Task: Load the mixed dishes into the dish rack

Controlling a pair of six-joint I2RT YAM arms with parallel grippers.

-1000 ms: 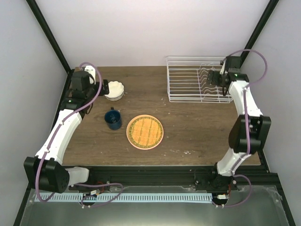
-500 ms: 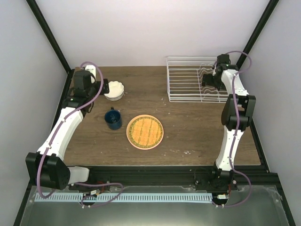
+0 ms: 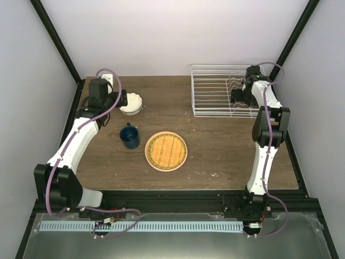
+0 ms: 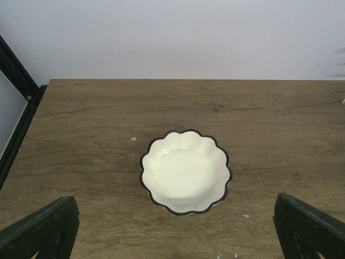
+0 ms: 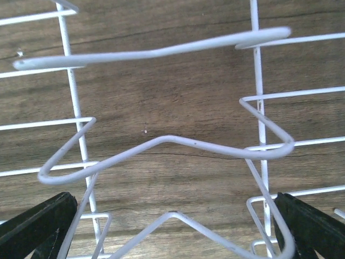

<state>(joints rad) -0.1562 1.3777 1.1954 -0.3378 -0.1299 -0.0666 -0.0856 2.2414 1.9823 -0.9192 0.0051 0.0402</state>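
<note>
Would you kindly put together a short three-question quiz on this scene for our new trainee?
1. Fill in: the left gripper faces the white ____.
2. Choose one: the right gripper, above the dish rack, is A open, B shut on a wire, C shut on nothing.
3. True or false: the dish rack holds a dish.

Key: 1 bowl; 2 A; 3 false.
</note>
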